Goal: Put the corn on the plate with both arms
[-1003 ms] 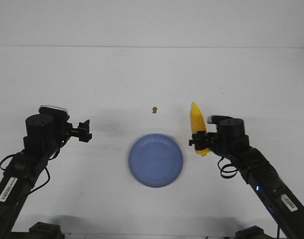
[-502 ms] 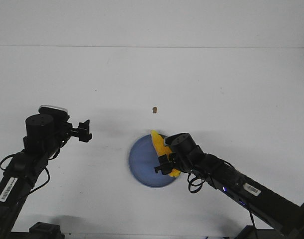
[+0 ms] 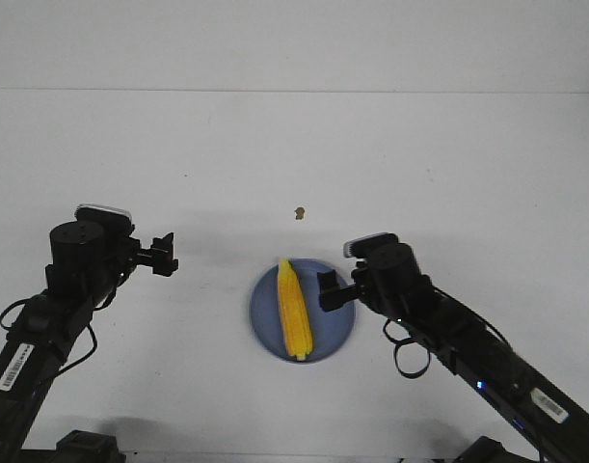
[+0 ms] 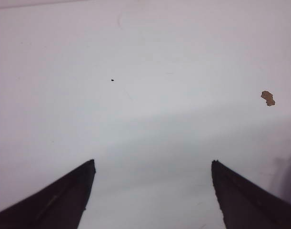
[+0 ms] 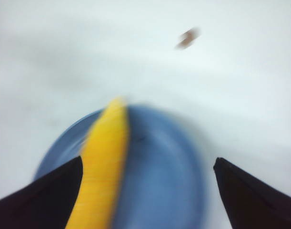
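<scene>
My right tool [image 3: 331, 291] stands with its jaws spread wide and holds nothing. In the right wrist view the two dark fingertips [image 5: 45, 195] sit far apart at the edges of the picture, with the corn [image 5: 101, 167] and the plate [image 5: 159, 162] showing in the gap between them, both blurred. In the front view this tool hangs over the right side of the plate [image 3: 331, 333], just beside the corn [image 3: 293, 311] but not touching it.

My left tool [image 3: 163, 255] is also parted, and nothing sits between its fingertips [image 4: 64, 200]; the left wrist view shows only bare white worktop [image 4: 145, 71] there. It hangs well to the left of the plate, apart from everything.

The corn lies flat on the plate, a little left of the plate's middle. It is bright yellow-orange, and its tapered point faces away from me, reaching the far rim, while the blunt end lies near the near rim. It runs nearly straight front to back, leaning slightly.

A small brown speck [image 3: 299, 212] lies on the worktop beyond the plate, apart from it.
</scene>
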`<action>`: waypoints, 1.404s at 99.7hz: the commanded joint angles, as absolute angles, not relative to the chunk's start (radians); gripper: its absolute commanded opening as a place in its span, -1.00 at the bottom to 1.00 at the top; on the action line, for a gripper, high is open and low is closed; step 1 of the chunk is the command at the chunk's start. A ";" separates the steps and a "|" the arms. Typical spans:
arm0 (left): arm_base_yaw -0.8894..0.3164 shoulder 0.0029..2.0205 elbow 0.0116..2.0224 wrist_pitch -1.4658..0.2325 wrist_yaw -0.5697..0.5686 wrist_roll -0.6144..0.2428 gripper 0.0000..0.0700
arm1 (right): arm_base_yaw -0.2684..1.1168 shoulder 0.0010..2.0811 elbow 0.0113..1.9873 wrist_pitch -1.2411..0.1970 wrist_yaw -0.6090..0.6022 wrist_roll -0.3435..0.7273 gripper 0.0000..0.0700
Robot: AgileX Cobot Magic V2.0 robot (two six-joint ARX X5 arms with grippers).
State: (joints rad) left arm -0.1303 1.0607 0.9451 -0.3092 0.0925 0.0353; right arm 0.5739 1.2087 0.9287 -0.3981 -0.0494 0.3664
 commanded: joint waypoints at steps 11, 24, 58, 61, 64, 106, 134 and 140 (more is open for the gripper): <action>-0.131 1.068 0.955 -0.311 0.089 0.034 0.43 | 0.419 1.075 0.942 -0.464 0.033 0.225 0.66; -0.125 1.062 0.954 -0.322 0.089 0.014 0.43 | 0.305 0.936 0.931 -0.516 0.100 0.155 0.66; -0.115 0.835 0.862 -0.261 0.089 -0.006 0.42 | 0.173 0.508 0.703 -0.526 0.106 0.108 0.66; -0.115 0.798 0.833 -0.251 0.089 -0.009 0.42 | 0.173 0.471 0.679 -0.530 0.106 0.108 0.66; -0.115 0.760 0.802 -0.243 0.089 -0.014 0.42 | 0.173 0.434 0.657 -0.535 0.106 0.108 0.66; -0.115 0.355 0.558 -0.269 0.047 -0.048 -0.13 | 0.174 0.203 0.593 -0.530 0.162 0.111 0.26; -0.115 0.324 0.558 -0.319 0.047 -0.035 -0.99 | 0.173 0.204 0.593 -0.509 0.163 0.103 -1.00; -0.115 0.324 0.558 -0.314 0.047 -0.035 -0.99 | 0.174 0.204 0.593 -0.509 0.162 0.103 -1.00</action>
State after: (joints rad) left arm -0.1143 0.3206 0.5488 -0.3286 0.0505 -0.0425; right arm 0.1738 0.2031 0.5838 -0.5217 0.1604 0.1085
